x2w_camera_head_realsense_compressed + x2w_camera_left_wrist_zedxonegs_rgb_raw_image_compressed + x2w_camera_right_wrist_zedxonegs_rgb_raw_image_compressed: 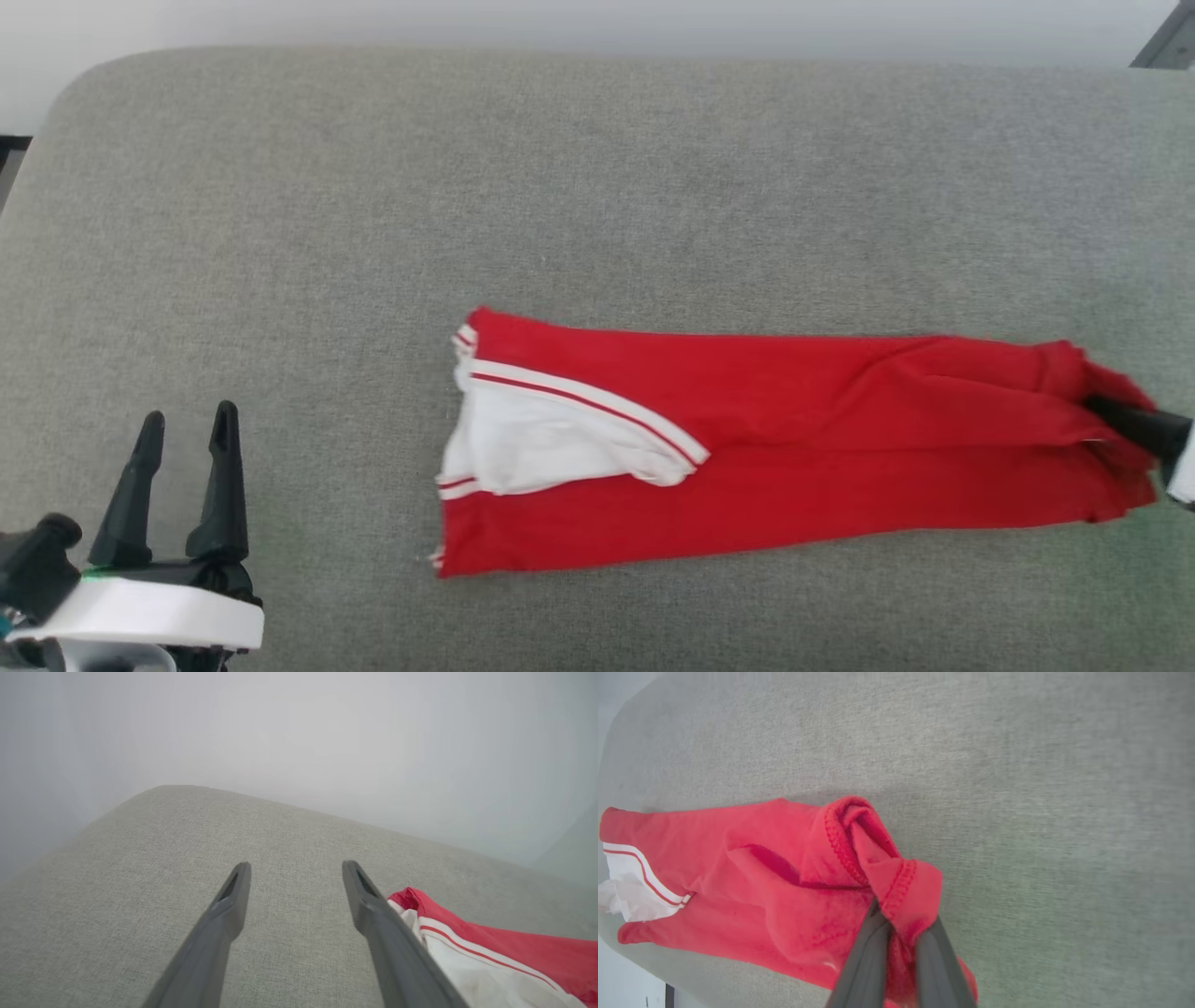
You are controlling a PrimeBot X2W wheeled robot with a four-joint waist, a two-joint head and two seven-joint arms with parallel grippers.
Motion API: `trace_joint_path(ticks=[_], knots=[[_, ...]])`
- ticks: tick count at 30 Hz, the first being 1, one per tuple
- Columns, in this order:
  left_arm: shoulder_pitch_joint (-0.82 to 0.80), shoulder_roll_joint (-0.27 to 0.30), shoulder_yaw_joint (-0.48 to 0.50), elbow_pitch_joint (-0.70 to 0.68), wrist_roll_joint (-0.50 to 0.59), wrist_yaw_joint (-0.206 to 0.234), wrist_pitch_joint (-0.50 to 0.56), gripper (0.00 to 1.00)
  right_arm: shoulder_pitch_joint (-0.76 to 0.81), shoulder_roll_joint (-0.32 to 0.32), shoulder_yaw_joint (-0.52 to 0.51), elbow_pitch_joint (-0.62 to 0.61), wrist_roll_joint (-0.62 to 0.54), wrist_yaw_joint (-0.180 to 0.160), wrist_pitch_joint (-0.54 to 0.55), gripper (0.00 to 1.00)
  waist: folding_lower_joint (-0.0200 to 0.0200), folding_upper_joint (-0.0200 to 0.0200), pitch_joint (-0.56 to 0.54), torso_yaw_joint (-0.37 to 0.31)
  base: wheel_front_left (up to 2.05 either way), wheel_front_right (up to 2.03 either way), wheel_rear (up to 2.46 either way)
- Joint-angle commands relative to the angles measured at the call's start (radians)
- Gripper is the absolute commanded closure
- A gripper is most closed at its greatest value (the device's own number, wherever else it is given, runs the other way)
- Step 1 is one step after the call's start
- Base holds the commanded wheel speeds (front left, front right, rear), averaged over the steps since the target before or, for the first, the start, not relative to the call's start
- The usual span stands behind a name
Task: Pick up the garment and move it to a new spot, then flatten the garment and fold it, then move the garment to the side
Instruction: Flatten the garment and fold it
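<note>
The right gripper is clenched on a bunched wad of the garment, its two dark fingers nipping the stitched red hem at the cloth's right end, while the left gripper stands spread wide and empty over bare grey fabric, well apart from the cloth in the head view. The garment lies on the grey upholstered cushion, right of centre and toward its near edge, already narrowed to a long band, so the step in hand looks like a crosswise fold (or possibly the drag aside; the pictures do not settle which). To do it well, lift the hem only enough to clear the layers beneath, carry it straight along the band toward the white end, and set it down with the edges matched. The pinch holds gathered cloth, so a hard pull could skew the band or slide the whole piece. Its long axis runs left to right across the head view, tilted slightly, with the white striped sleeve end pointing to the robot's left and the hem end to its right.
</note>
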Motion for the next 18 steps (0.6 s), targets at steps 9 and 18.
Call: trace_joint_path(ticks=[9, 18], knots=[[0.046, -0.106, 0.075, -0.003, 0.101, -0.07, -0.006, 0.0, -0.035, -0.086, -0.064, 0.089, -0.076, 0.004, -0.045, 1.0, 0.0, -0.0001, -0.024, -0.028, 0.0, 0.0, 0.0], [0.042, -0.191, 0.074, -0.007, 0.16, -0.102, -0.006, 0.0, -0.085, -0.124, -0.076, 0.172, -0.156, 0.002, -0.079, 1.0, 0.0, -0.0001, -0.054, -0.043, 0.0, 0.0, 0.0]])
